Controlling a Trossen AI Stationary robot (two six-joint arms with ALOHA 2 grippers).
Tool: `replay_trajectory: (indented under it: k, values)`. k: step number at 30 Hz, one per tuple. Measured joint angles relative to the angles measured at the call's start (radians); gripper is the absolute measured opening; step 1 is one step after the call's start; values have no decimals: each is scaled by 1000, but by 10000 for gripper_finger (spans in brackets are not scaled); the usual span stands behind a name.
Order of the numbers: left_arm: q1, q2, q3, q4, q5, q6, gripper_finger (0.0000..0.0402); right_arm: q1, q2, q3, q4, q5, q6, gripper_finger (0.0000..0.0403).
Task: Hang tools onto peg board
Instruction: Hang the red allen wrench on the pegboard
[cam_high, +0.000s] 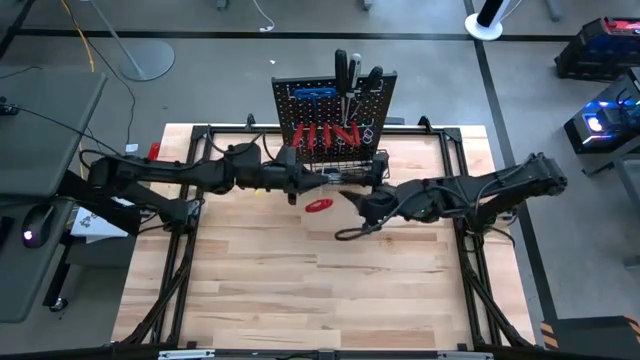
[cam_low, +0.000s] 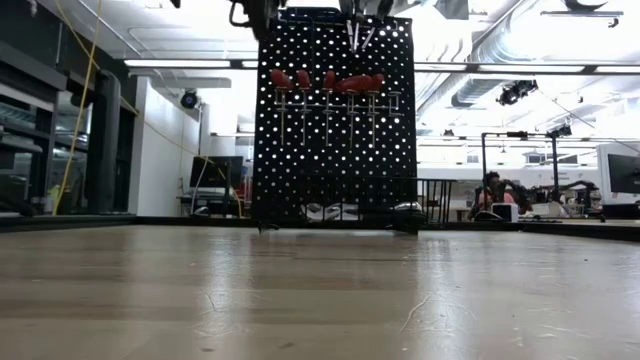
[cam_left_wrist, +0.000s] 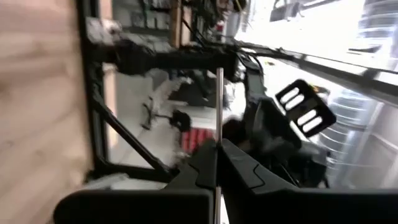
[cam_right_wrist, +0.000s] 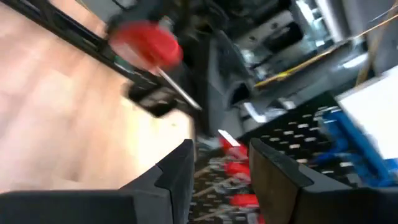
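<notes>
Plainly, no writing reads on peg board (cam_low: 333, 120).

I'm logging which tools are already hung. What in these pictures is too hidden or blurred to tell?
High view: wire basket contents, partly covered by the arms and too small.
Low view: peg board, its top tools cut off by the upper edge.
Left wrist view: left end effector grips a screwdriver shaft; its handle is out of frame.
Right wrist view: beyond the open right end effector, hung tools are blurred.
</notes>
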Motion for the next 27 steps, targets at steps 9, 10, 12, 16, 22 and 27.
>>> replay_trajectory:
  k: [9,10,12,16,22,27]
  values:
    - [-17,39,0,73,-10,-73,0,16,55,0,110,35,-302,142]
    - [-20,39,0,87,-16,-75,0,14,59,0,108,31,-308,142]
    - [-27,38,0,97,-33,-81,0,6,68,0,110,-5,-321,142]
    - [-42,39,20,56,-38,-78,0,-12,84,0,141,-98,-332,142]
    - [-50,39,64,-7,-34,-24,0,-37,105,0,181,-170,-337,142]
    - [-51,39,65,-28,-26,-19,0,-51,107,0,199,-206,-347,128]
